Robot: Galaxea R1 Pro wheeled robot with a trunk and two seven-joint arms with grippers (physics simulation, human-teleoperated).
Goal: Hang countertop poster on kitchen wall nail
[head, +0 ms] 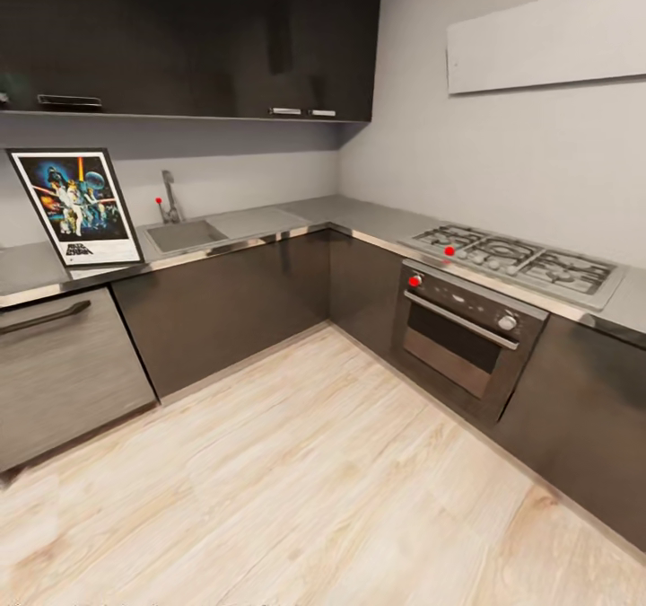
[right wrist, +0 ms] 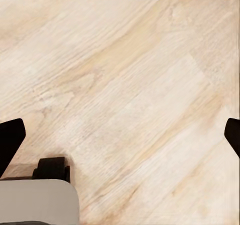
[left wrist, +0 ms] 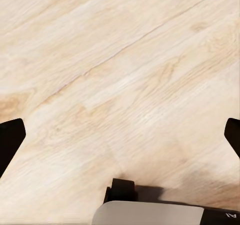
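The poster (head: 79, 206) stands upright on the kitchen countertop (head: 359, 215) at the far left of the head view, near the counter's front edge, clear of the pale wall. Its thin black frame, white border and blue space scene face me. Over the wooden floor, my left gripper (left wrist: 120, 140) is open, its dark fingertips (left wrist: 10, 140) wide apart with nothing between them. My right gripper (right wrist: 120, 140) is open in the same way above the floor boards. The wall nails are too small to make out on the grey wall.
The L-shaped worktop holds a sink (head: 184, 233) with a tap (head: 169, 195) beside the poster. A gas hob (head: 520, 260) sits above an oven (head: 462, 337) on the right run. Dark upper cabinets (head: 197, 40) hang over the sink. Light wood floor (head: 296, 480) spans the corner.
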